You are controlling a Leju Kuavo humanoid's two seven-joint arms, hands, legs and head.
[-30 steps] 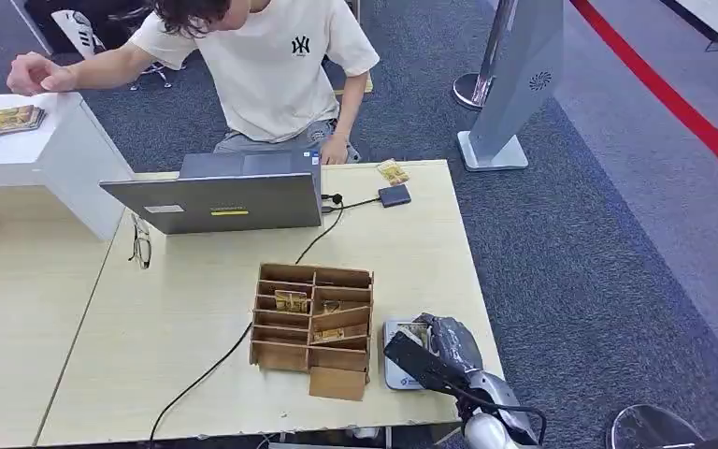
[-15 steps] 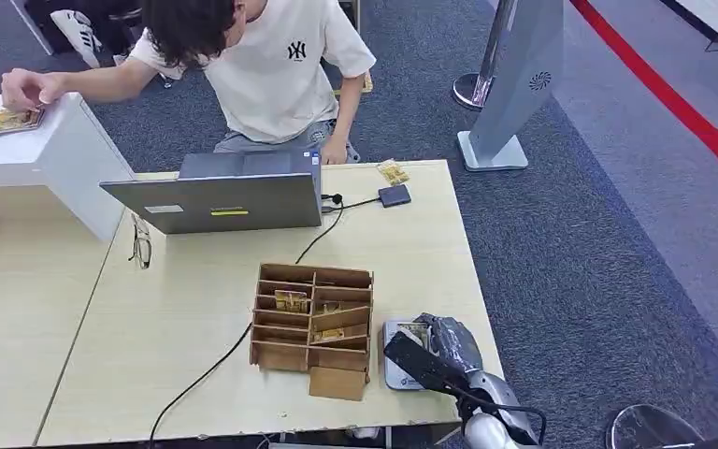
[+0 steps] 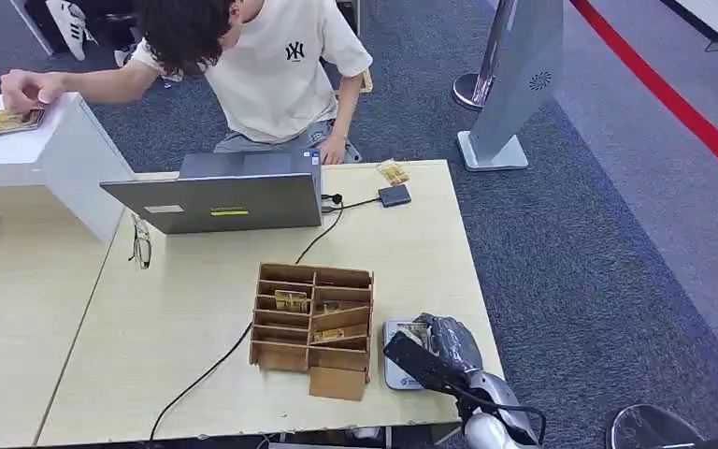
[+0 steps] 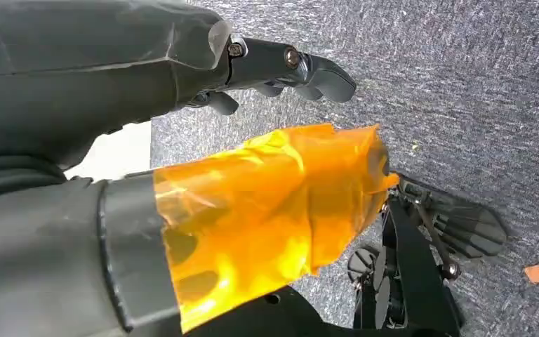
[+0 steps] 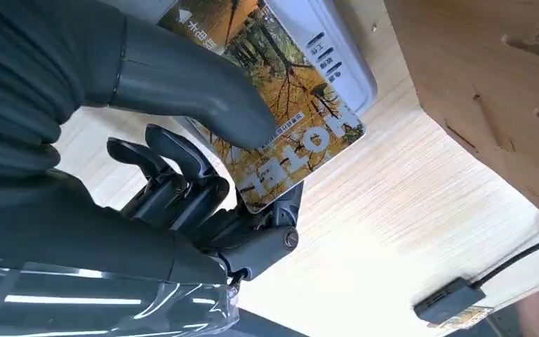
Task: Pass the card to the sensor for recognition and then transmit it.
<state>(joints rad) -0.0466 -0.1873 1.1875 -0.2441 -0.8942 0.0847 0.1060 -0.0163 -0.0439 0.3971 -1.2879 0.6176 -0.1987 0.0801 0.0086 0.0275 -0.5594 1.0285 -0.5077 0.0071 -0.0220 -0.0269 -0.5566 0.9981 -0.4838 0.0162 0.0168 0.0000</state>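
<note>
My right hand (image 3: 446,343) hangs over the table's front right corner, pinching a card (image 3: 415,329) with an autumn-tree picture. In the right wrist view the thumb (image 5: 196,88) presses on the card (image 5: 291,123) from above and dark fingers curl under it. The card lies flat over the white-grey sensor (image 5: 340,53), which sits on the table (image 3: 196,309) just right of the wooden box; the sensor's front edge (image 3: 394,372) shows beneath my hand. My left hand (image 4: 267,175) hangs over grey carpet, its thumb wrapped in orange tape, fingers apart, holding nothing.
A wooden compartment box (image 3: 313,327) with cards in it stands left of the sensor. A laptop (image 3: 215,196), glasses (image 3: 140,245), a dark hub (image 3: 394,195) and a loose card (image 3: 392,172) lie further back. A person (image 3: 271,65) sits behind the table, reaching to cards (image 3: 5,120) on a white stand.
The person has leaned further over and set a hand on the cards on the white stand. My right hand and the card have not moved.
</note>
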